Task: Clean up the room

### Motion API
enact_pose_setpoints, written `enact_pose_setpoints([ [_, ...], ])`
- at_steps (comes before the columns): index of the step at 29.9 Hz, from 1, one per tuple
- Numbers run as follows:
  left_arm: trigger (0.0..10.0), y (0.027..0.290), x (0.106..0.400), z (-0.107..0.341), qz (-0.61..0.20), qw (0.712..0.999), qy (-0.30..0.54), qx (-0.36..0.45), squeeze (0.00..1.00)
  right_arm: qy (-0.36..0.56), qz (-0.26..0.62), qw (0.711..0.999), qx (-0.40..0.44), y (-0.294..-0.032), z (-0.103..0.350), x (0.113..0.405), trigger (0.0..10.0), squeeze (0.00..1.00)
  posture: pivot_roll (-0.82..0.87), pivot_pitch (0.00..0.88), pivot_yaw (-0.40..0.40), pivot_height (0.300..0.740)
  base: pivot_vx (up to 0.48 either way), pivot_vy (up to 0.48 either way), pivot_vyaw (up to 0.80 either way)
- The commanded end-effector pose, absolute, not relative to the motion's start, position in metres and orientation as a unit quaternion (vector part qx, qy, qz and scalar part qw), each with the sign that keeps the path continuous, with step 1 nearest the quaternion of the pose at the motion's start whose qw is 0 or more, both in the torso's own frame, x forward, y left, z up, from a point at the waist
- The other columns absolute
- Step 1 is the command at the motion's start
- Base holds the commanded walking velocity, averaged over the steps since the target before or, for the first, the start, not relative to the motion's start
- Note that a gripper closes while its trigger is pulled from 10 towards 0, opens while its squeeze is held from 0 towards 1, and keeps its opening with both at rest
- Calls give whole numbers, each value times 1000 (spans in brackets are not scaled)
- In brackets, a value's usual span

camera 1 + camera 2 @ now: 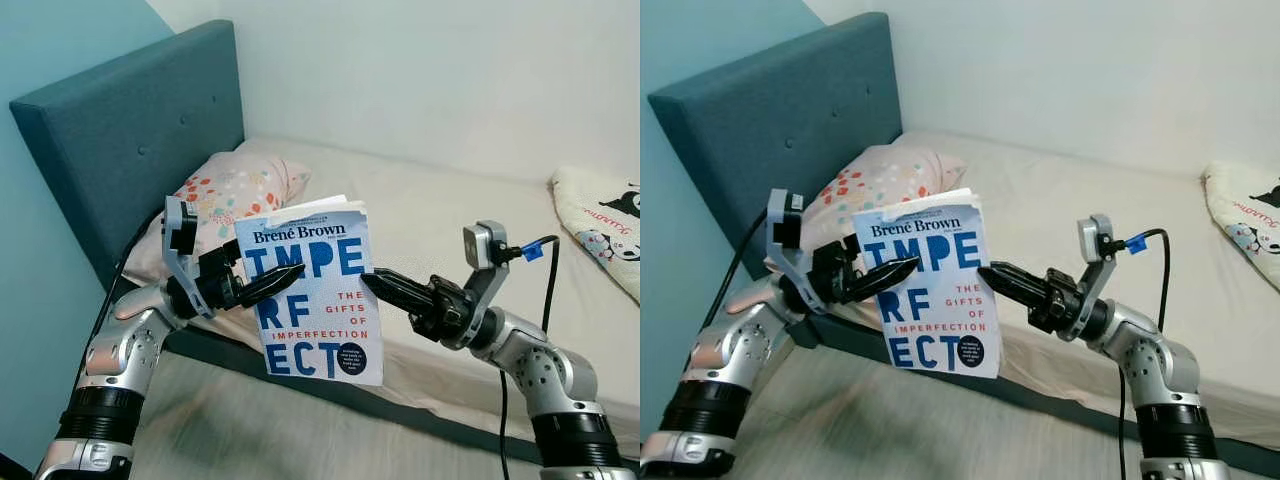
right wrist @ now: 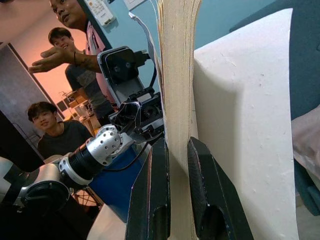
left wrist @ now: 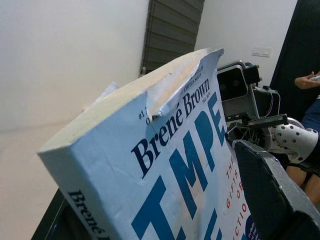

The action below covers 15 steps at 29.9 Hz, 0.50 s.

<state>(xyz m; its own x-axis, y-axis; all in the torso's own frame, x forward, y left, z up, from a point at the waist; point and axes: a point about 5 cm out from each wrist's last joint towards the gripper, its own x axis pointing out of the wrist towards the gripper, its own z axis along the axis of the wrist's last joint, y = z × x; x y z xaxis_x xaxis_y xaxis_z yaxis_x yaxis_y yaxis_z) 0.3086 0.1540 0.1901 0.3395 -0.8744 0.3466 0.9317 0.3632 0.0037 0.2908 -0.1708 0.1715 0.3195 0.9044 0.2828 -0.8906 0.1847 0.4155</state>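
The robot holds a light blue paperback book (image 1: 315,292) upright in the air between its two grippers, above the edge of a bed with a cream sheet (image 1: 440,215). The cover has big dark blue letters, small red words, and the name Brené Brown in black at the top. One top corner of the cover is bent and creased, and the pages look cream from the side. The left gripper (image 1: 272,284) is open around the book's spine side, with one black finger lying across the front cover. The right gripper (image 1: 376,281) pinches the open page edge, and its two black fingers (image 2: 150,200) sit tight on each side of the pages. Behind the left gripper is a pink pillow with coloured spots (image 1: 238,190), and behind that a tall teal padded headboard (image 1: 130,130). Far out past the right gripper lies a white blanket with cartoon pictures (image 1: 600,222). In the right wrist view, some people (image 2: 60,130) are in the room.
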Motion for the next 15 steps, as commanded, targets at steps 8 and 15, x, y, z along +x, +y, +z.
enact_pose_setpoints([
  [8, 0, 152, 301, 190, -587, 790, -141, -108, 0, 8, 587, 770, 250, -170, 174, 293, 10000, 0, -99, 0, -39, 740, 0, 0, 0],
  [15, 0, 152, 297, 190, -601, 780, -135, -112, 0, 7, 586, 772, 247, -170, 175, 295, 10000, 0, -95, 0, -38, 740, 0, 0, 0],
])
